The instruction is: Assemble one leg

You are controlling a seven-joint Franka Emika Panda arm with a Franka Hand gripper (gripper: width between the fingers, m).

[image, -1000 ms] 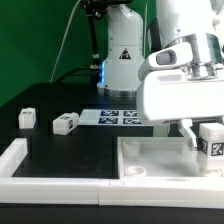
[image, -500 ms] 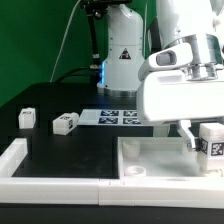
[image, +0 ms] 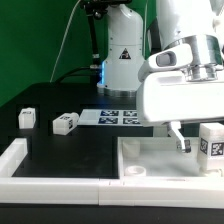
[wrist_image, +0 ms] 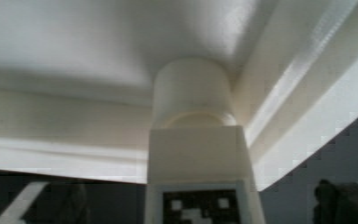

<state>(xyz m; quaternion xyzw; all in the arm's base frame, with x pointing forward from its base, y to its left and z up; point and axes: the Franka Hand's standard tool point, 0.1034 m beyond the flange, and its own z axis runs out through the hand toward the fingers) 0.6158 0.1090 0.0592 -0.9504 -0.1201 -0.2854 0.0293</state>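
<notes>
A white leg (image: 212, 142) with a black-and-white tag stands upright in a corner of the large white tray-like piece (image: 160, 158), at the exterior view's right. My gripper (image: 198, 146) hangs around it, open; one finger (image: 181, 141) shows apart from the leg's side, the other is hidden. In the wrist view the leg (wrist_image: 197, 140) rises between the two dark fingertips (wrist_image: 330, 198), with a gap on each side, against the tray's white inner walls (wrist_image: 87, 90).
Two more small white tagged legs (image: 26, 118) (image: 64, 123) lie on the black table at the exterior view's left. The marker board (image: 118, 117) lies behind the tray. A white raised border (image: 20, 160) runs along the front left.
The visible finger has moved away from the leg toward the exterior view's left; the gripper has opened and let go of the leg, which stays standing in the tray corner.
</notes>
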